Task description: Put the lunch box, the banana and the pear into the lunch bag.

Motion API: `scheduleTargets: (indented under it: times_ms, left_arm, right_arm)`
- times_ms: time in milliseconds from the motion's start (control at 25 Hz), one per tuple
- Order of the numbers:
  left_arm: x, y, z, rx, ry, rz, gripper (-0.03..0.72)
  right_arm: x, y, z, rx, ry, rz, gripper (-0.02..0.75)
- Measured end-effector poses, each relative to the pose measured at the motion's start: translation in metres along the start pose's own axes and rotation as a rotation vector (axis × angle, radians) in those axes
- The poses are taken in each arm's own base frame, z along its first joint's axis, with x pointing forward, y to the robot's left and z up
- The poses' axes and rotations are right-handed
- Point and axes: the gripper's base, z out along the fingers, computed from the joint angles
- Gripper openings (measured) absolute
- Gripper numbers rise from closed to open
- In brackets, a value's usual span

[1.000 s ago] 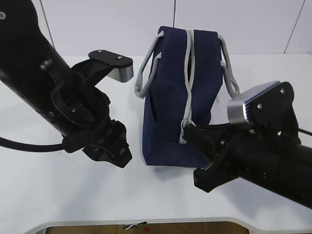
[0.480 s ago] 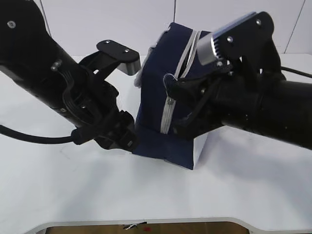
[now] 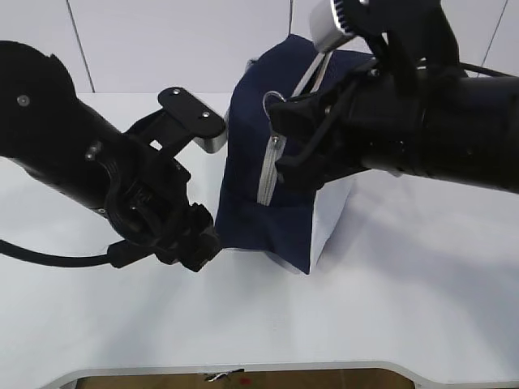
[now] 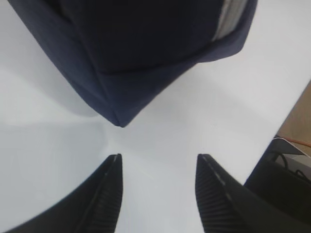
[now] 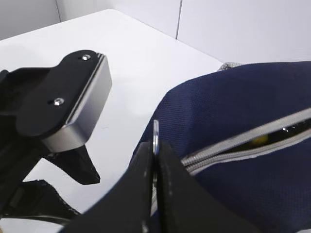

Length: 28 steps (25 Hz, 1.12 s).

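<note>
Navy-blue fabric lunch bag (image 3: 280, 170) stands on the white bench (image 3: 389, 316) in the exterior view, tipped so that one near bottom corner rests on the surface and its white side panel faces near-right. The grey zipper (image 3: 266, 174) runs up the near face of the bag, and its metal ring pull (image 3: 272, 100) shows at the top of the tape. The right gripper (image 3: 280, 130) reaches in from the right and meets the bag at that ring; its jaws are hard to read from here. The left gripper (image 3: 199, 243) sits low on the left, just beside the bag's near-left bottom corner.

From the left wrist, the dark ribbed jaws stand apart over bare bench, nothing between them. The left gripper (image 4: 158, 187) points at the bag's bottom corner (image 4: 119, 114), which hangs just beyond the tips, apart from them.

From the right wrist, the jaws of the right gripper (image 5: 155, 158) are pressed together on the thin ring pull (image 5: 156, 136), which stands edge-on between them. Behind them the zipper (image 5: 243, 143) lies partly open, and something yellow (image 5: 261, 140) shows through the gap, too little of it to name. The left arm's camera housing (image 5: 68, 104) is at the left.
</note>
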Motion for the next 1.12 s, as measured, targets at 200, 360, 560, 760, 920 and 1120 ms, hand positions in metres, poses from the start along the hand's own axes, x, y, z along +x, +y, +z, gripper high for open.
scheduleTargets:
  times_ms: [200,360,560,760,920,1120]
  left_arm:
    - [-0.005,0.003,0.0,-0.028,-0.058,0.015,0.37]
    - [-0.01,0.004,-0.001,-0.045,-0.109,0.017,0.37]
    - [-0.013,0.005,-0.001,-0.058,-0.148,0.018,0.37]
    - [-0.017,0.006,-0.002,-0.069,-0.187,0.014,0.37]
    - [-0.022,0.007,-0.003,-0.08,-0.249,-0.008,0.37]
    - [-0.025,0.008,-0.004,-0.086,-0.277,-0.016,0.193]
  right_arm:
    - [-0.009,-0.001,-0.001,-0.001,0.022,-0.002,0.017]
    - [-0.018,-0.002,-0.001,0.002,-0.005,-0.004,0.017]
    - [-0.02,-0.002,-0.001,0.002,0.006,-0.02,0.017]
    - [-0.025,-0.007,-0.004,0.014,0.008,-0.022,0.017]
    - [-0.031,-0.01,-0.006,0.025,-0.005,-0.021,0.017]
    - [-0.034,-0.01,-0.007,0.025,-0.011,-0.022,0.017]
